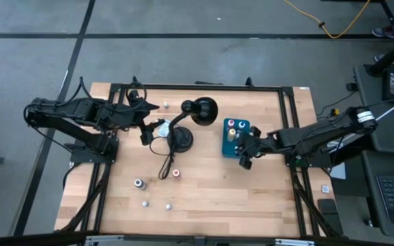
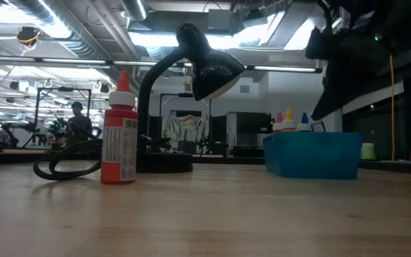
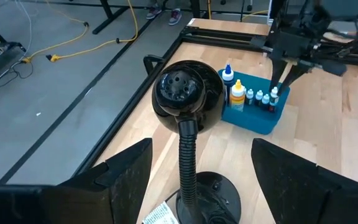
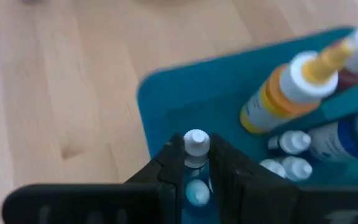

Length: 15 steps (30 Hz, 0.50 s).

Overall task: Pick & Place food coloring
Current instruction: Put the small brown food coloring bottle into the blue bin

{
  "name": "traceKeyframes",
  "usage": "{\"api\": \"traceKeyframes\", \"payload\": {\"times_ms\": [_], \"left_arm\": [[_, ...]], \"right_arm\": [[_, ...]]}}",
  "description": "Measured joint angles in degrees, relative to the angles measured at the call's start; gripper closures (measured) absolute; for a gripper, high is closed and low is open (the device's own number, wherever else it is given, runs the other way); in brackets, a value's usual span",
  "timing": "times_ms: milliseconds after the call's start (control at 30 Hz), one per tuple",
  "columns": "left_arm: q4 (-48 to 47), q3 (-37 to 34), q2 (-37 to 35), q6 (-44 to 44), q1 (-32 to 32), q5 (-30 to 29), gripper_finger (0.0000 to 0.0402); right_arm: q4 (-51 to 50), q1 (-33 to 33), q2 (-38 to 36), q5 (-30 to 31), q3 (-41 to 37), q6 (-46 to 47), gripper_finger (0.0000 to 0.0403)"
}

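The teal box (image 1: 232, 140) stands right of the black desk lamp (image 1: 198, 111) and holds several food coloring bottles (image 3: 238, 94) upright. My right gripper (image 4: 196, 163) hangs over the box's near right corner (image 1: 246, 156), shut on a small white-capped bottle (image 4: 196, 142). My left gripper (image 1: 146, 134) stays open beside the lamp's base, its fingers (image 3: 124, 176) on either side of the lamp's neck in the left wrist view, touching nothing. Several loose bottles stand on the table, among them a red one (image 2: 120, 132). My right gripper pinches the small bottle just below its white cap (image 4: 196, 155) between its two fingers. The fingers slant down from the table's right side. The bottle stands upright in the hold, cap up, over the box's corner. The fingers hide its lower end, so I cannot tell whether it rests in the box.
The lamp's head (image 3: 187, 93) and bent neck rise between the two arms, and its black cord (image 1: 164, 164) loops on the wood. Loose bottles stand near the front (image 1: 139, 183) and at the far edge (image 1: 166, 104). Bare wood (image 1: 217, 198) lies in front of the box.
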Motion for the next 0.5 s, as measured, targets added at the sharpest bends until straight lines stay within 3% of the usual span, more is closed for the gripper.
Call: {"api": "traceKeyframes", "payload": {"times_ms": [500], "left_arm": [[0.02, 0.00, 0.02, 0.00, 0.00, -0.01, 0.0134]], "right_arm": [[7.00, -1.72, 5.37, -1.36, -4.00, -3.15, 0.0345]]}}
